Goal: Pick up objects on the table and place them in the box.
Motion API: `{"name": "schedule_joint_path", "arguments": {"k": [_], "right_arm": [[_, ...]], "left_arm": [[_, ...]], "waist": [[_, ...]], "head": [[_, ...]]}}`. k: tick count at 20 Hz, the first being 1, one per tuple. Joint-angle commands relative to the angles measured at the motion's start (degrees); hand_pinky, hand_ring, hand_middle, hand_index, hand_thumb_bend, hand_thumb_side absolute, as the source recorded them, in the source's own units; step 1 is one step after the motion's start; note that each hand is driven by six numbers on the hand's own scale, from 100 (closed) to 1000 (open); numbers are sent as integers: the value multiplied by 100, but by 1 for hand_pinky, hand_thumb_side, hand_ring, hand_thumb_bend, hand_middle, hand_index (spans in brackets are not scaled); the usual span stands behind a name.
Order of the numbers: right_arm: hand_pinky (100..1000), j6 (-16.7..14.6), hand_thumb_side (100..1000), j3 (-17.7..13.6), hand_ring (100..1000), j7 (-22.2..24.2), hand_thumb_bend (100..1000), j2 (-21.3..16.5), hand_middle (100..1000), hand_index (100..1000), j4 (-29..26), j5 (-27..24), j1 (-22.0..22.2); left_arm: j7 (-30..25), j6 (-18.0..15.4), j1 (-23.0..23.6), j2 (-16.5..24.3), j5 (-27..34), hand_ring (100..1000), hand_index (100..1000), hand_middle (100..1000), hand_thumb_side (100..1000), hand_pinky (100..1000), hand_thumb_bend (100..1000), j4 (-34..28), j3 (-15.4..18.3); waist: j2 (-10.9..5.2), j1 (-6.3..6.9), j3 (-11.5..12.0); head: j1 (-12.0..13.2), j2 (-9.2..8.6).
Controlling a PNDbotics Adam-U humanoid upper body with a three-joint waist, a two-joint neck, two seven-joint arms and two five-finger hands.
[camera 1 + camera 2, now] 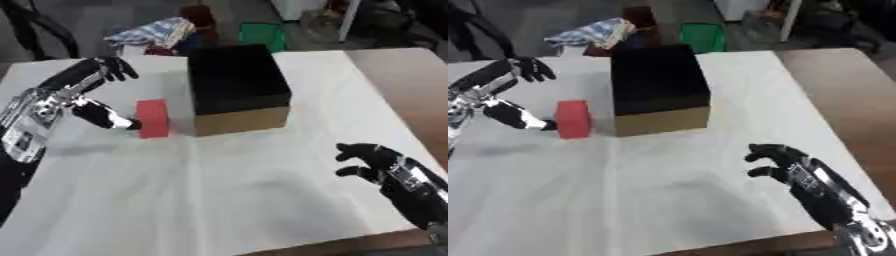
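A red block stands on the white table, just left of a box with a black open top and tan front. My left hand is at the block's left side, open, its thumb tip in the air nearer me than the block, not touching it, and its fingers spread up and away above it. My right hand hovers over the table's right front, fingers relaxed and slightly curled, holding nothing.
Beyond the table's far edge lie a bundle of striped cloth, a dark red object and a green bin. Bare wooden tabletop shows along the right side.
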Motion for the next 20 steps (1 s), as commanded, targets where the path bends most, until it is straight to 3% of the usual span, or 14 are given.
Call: {"name": "schedule_joint_path", "arguments": {"k": [1, 20], "right_arm": [[757, -7, 809, 2, 1000, 23, 100, -58, 710, 819, -44, -43, -70], [757, 11, 811, 26, 1000, 54, 100, -48, 710, 818, -29, -60, -77]], "left_arm": [[63, -123, -235, -49, -204, 769, 808, 785, 308, 764, 771, 339, -3], [806, -289, -632, -469, -1637, 798, 823, 816, 278, 789, 826, 1495, 153]], "waist": [[-83, 2, -20], [-86, 10, -105]], "head": [[33, -59], [92, -86]]}}
